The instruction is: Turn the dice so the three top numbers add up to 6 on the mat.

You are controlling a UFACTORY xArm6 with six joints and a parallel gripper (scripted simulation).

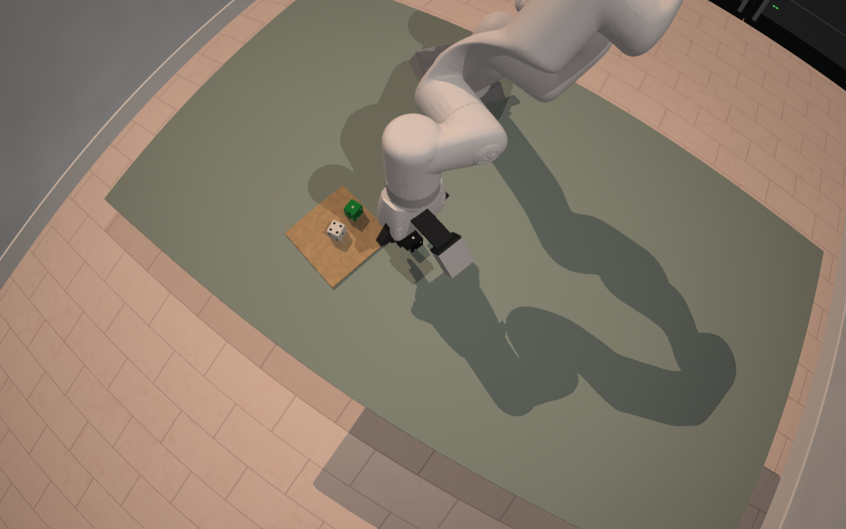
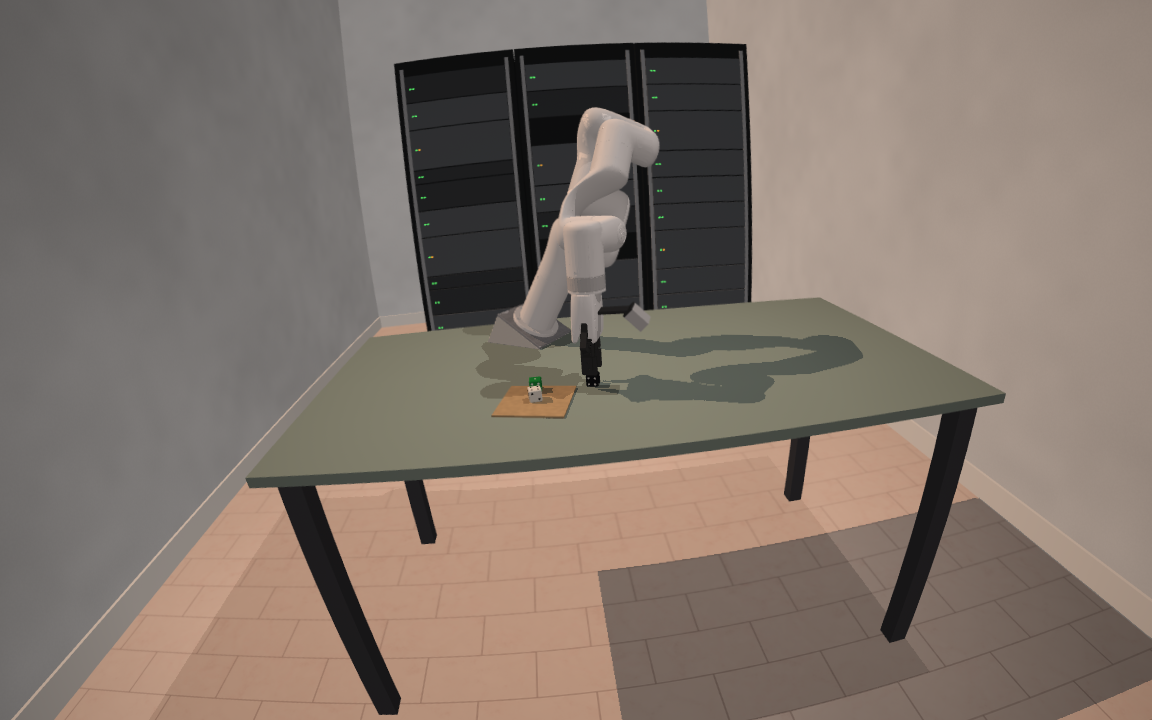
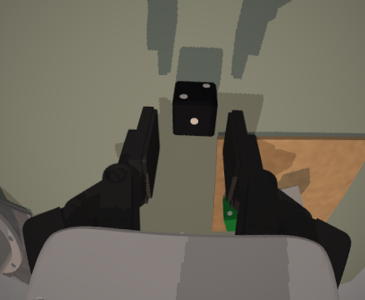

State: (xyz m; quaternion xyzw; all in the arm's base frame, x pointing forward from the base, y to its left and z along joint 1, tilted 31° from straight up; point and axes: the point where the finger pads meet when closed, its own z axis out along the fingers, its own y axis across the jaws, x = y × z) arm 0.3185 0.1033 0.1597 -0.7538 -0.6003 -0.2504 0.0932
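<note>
A black die [image 1: 416,239] [image 2: 592,380] [image 3: 194,108] lies on the bare table just right of the brown mat [image 1: 327,263] [image 2: 508,410] [image 3: 338,167], off the mat. One white pip shows on the face towards the wrist camera and two on the adjoining face. My gripper [image 1: 406,240] [image 2: 591,367] [image 3: 192,128] points straight down over it. The fingers are partly open and stand either side of the die, with a gap on each side. A white die [image 1: 335,230] [image 2: 533,394] and a green die [image 1: 352,209] [image 2: 535,383] [image 3: 228,217] lie on the mat.
The arm's base stands at the back of the green table [image 1: 610,394] [image 2: 741,420]. Black server racks [image 2: 473,179] stand behind the table. The mat lies flat, near the table's left front edge.
</note>
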